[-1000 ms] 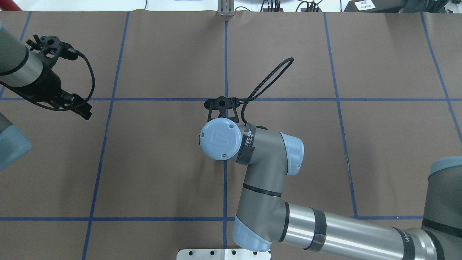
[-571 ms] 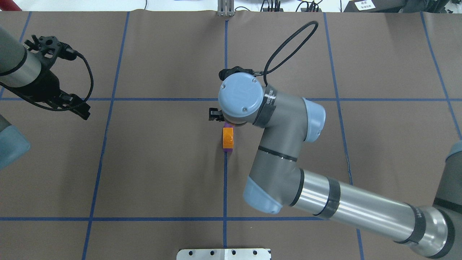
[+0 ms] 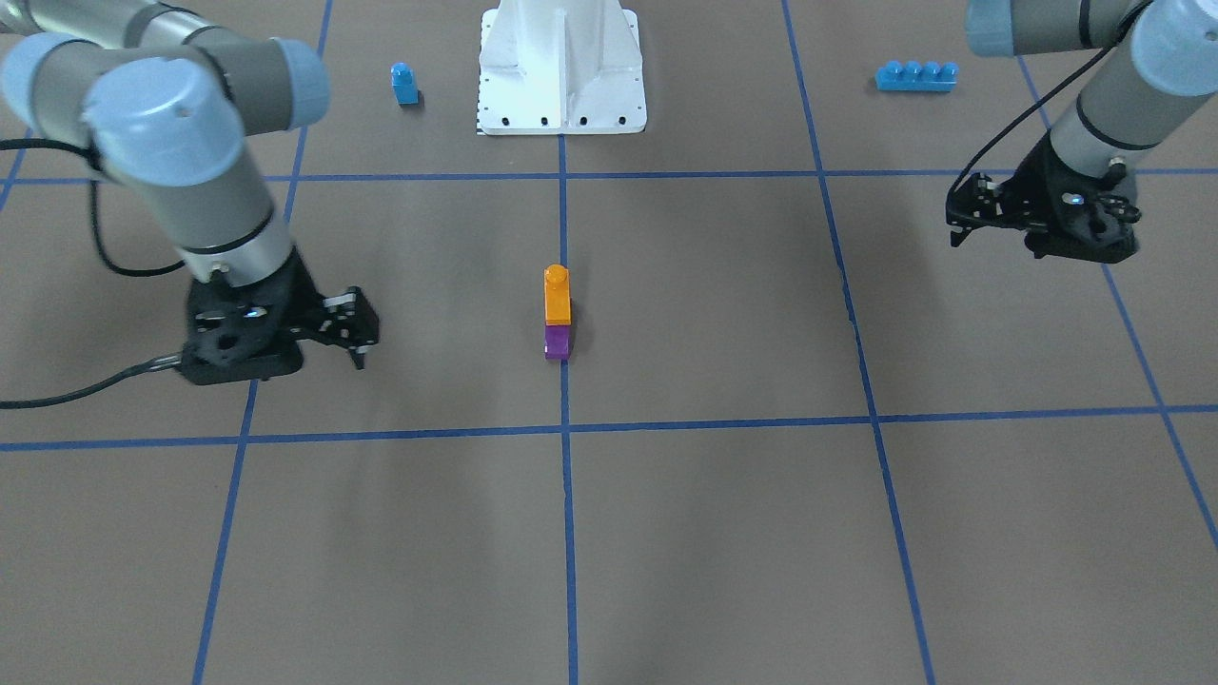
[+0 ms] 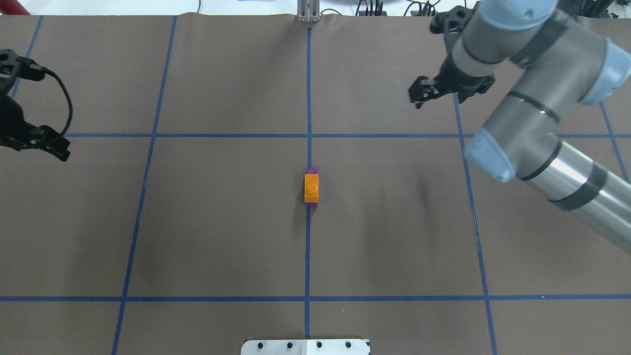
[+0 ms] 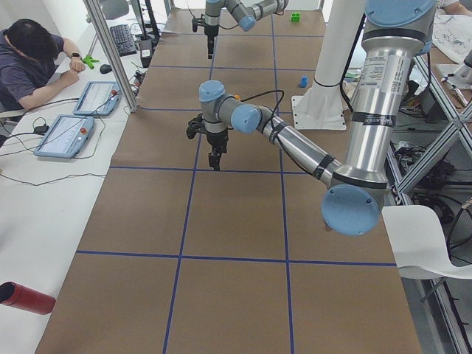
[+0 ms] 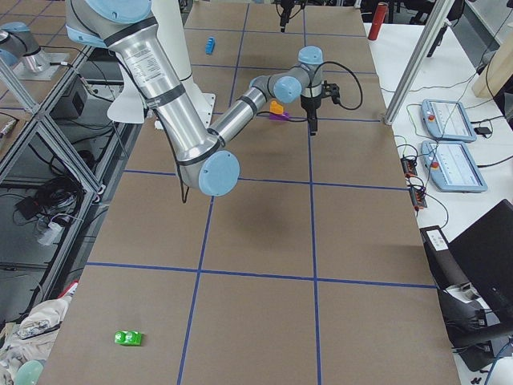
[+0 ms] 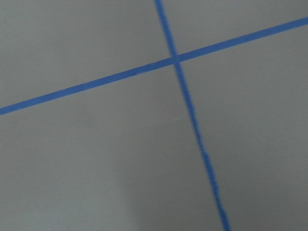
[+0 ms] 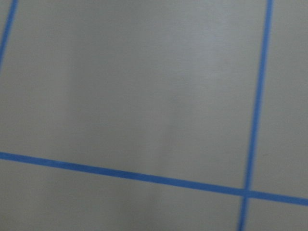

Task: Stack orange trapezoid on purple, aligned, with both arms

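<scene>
The orange trapezoid (image 4: 311, 188) sits stacked on the purple brick (image 4: 311, 171) at the table's centre, on the middle blue line. In the front view, orange (image 3: 557, 297) is on top of purple (image 3: 557, 342), edges roughly in line. No gripper touches them. My right gripper (image 4: 418, 96) hangs to the right of the stack, empty, with its fingers apart; it also shows in the front view (image 3: 357, 333). My left gripper (image 4: 56, 148) is at the far left edge, empty, and looks open; it also shows in the front view (image 3: 956, 224). Both wrist views show only bare mat and blue lines.
A small blue single-stud brick (image 3: 404, 84) and a long blue four-stud brick (image 3: 915, 76) lie near the white robot base (image 3: 561, 67). A green piece (image 6: 128, 338) lies at the right end. A red cylinder (image 5: 26, 298) and a seated operator (image 5: 29, 59) are off the mat.
My right arm, which stood over the centre, has pulled up and swung to the right, leaving the orange trapezoid on the purple brick. My left gripper has moved further left.
</scene>
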`<state>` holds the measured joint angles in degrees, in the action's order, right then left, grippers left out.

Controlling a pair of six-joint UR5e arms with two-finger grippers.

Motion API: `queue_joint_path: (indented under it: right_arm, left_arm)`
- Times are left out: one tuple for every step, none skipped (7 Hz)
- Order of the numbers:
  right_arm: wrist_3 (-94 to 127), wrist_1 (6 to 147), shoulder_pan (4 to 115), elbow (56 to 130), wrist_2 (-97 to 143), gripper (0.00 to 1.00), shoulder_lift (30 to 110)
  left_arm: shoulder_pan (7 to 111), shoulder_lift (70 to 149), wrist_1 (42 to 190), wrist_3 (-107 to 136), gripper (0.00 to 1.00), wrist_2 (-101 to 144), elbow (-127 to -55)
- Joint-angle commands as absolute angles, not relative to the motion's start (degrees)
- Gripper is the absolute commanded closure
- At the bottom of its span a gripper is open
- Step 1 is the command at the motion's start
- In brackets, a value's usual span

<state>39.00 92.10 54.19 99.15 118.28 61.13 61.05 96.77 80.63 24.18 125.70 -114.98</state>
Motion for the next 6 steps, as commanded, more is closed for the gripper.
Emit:
queue_joint_path:
  right_arm:
    - [15.0,92.0,67.8,99.1,124.7,0.00,71.2]
    - [7.8,91.9,71.9,98.1,127.2,0.00,74.1]
    - [1.6,91.7,75.6,97.8,128.7,0.00,78.2]
    - [-3.4,91.6,79.2,97.8,129.1,0.00,81.4]
    - [-6.4,91.8,82.4,97.8,129.0,0.00,84.1]
    - [-5.6,92.0,85.8,97.9,128.8,0.00,86.7]
  left_arm:
    - [67.1,95.0,80.1,16.1,0.00,125.9,-113.8]
    - [69.7,94.9,79.9,10.0,0.00,126.1,-112.1]
    - [73.2,94.8,79.9,3.6,0.00,126.4,-109.3]
    - [78.0,94.8,79.9,-3.5,0.00,126.6,-106.0]
    - [82.9,94.1,80.6,-7.2,0.00,128.7,-101.6]
    - [87.8,93.3,81.0,-10.0,0.00,133.5,-97.9]
